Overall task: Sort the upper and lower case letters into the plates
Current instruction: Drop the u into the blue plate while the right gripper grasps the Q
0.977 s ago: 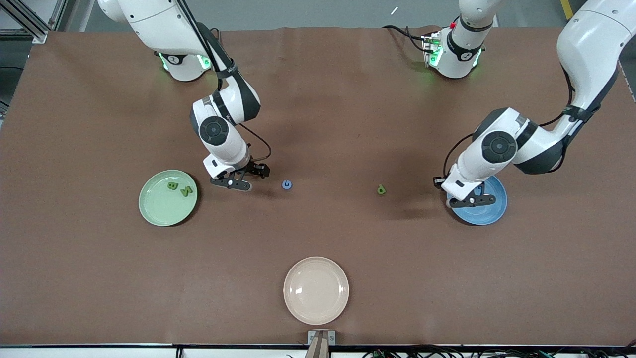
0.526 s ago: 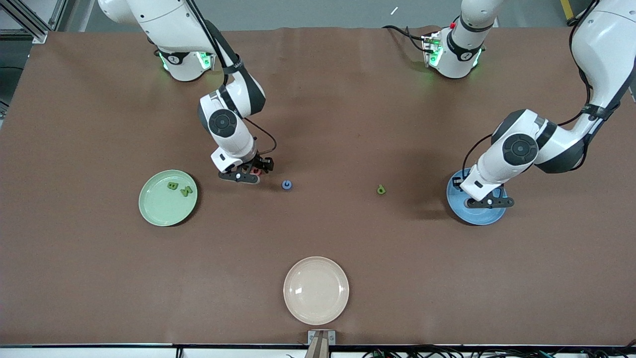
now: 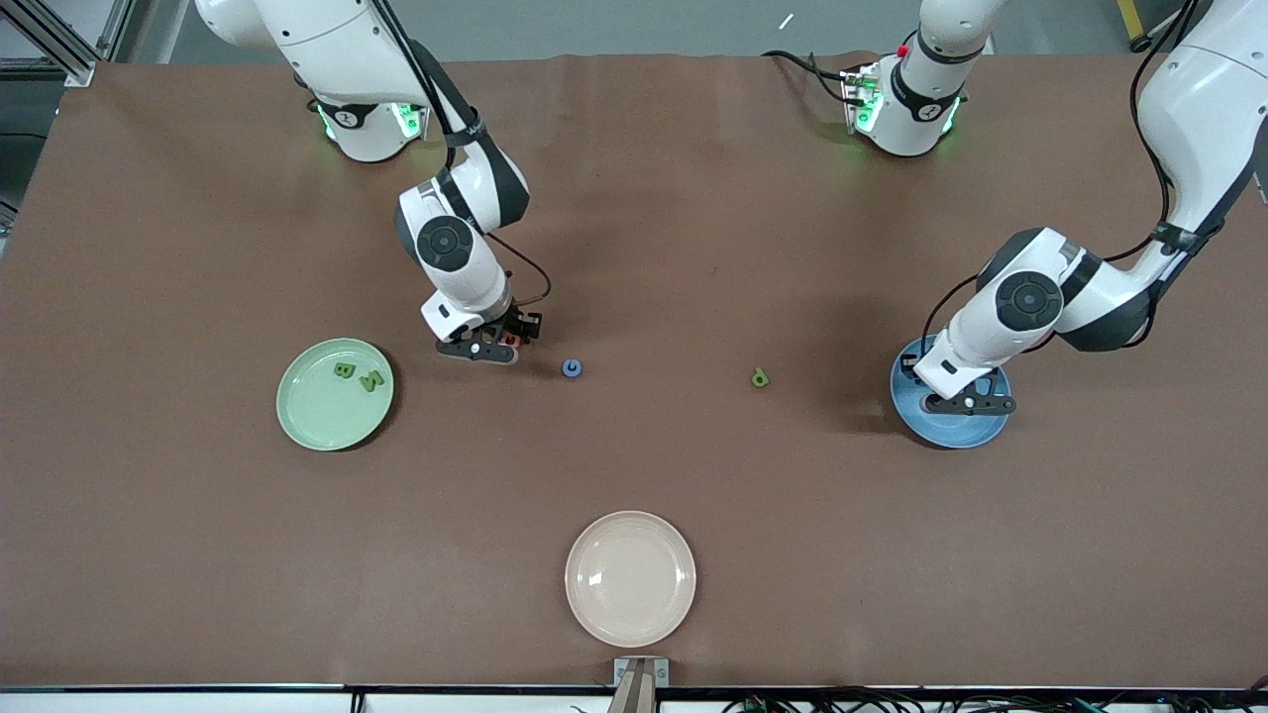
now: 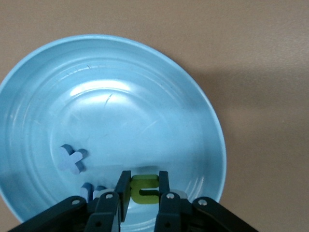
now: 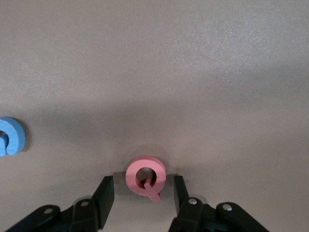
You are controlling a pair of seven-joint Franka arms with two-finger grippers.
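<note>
The red letter Q (image 5: pixel 146 177) lies flat on the table (image 3: pixel 634 228) near the green plate (image 3: pixel 335 394), directly between the spread fingers of the right gripper (image 5: pixel 143 191); its tail points toward the gripper. The jaws straddle it without contact. The left gripper (image 4: pixel 144 188) is over the blue plate (image 4: pixel 193 96), clamped on a green letter (image 4: pixel 144 188).

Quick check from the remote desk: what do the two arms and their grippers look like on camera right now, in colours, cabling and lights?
Both arms are glossy white with dark grey joint bands and round dark caps at the wrists. Black cables loop along each forearm. The bases glow green. The right gripper and left gripper have black fingers on dark brackets with silver screws.
</note>
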